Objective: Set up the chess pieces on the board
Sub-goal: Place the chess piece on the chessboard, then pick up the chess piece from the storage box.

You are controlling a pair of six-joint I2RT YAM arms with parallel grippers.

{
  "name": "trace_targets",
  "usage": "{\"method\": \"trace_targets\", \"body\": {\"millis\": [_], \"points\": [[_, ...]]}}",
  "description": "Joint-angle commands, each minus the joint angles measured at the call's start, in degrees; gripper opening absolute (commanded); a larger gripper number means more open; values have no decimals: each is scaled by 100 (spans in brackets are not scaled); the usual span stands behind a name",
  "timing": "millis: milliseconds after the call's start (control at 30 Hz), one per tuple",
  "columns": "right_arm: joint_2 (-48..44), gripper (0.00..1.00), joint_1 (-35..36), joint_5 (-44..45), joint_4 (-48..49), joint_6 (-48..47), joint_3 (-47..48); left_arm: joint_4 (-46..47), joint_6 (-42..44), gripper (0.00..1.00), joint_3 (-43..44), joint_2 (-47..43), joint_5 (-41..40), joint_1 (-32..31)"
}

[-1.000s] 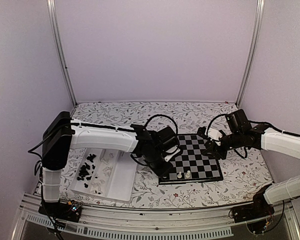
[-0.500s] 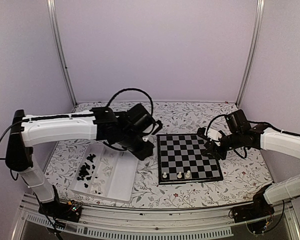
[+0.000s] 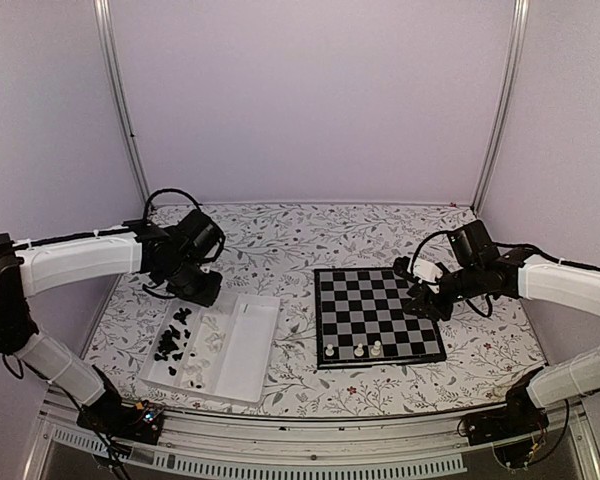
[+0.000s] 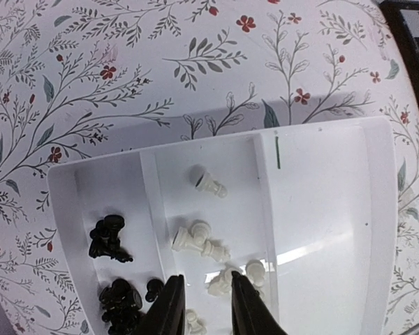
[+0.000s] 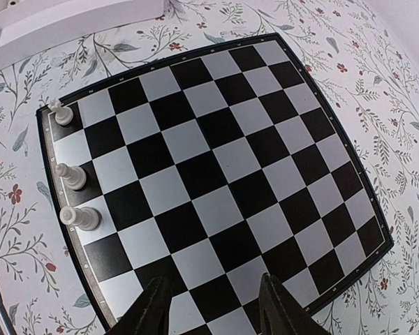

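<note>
Three white chess pieces (image 3: 359, 350) stand at the left of the board's (image 3: 380, 300) nearest row. Beside it, a white tray (image 3: 255, 345) holds loose black and white ones. Above the tray hovers the left gripper (image 4: 206, 293), fingers narrowly parted, empty. The right gripper (image 5: 213, 286), open and empty, hangs over the board's right edge.

2 arms over a floral table (image 3: 280, 235), with the tray at 9 o'clock and the board at 3 o'clock.
The board (image 3: 378, 300) carries 3 cream-white chess pieces (image 3: 359, 351) upright in its near row, toward 7 o'clock. The white tray (image 3: 250, 350) holds black pieces (image 3: 172, 340) in its left compartment. The left gripper (image 3: 204, 294) hangs at the tray's 11 o'clock corner, the right gripper (image 3: 420, 300) at the board's 3 o'clock edge.
</note>
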Motion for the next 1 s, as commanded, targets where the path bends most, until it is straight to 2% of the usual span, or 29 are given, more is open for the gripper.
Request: {"method": "trace_targets", "body": {"millis": [0, 300, 567, 967], "points": [[59, 45, -41, 54, 39, 8, -34, 304, 113, 29, -2, 298, 119, 110], [126, 45, -41, 57, 39, -8, -33, 279, 146, 29, 87, 965, 32, 275], [182, 45, -39, 60, 39, -18, -25, 306, 170, 29, 22, 1200, 181, 321], [202, 46, -40, 61, 32, -27, -25, 334, 159, 22, 39, 1514, 301, 316]]}}
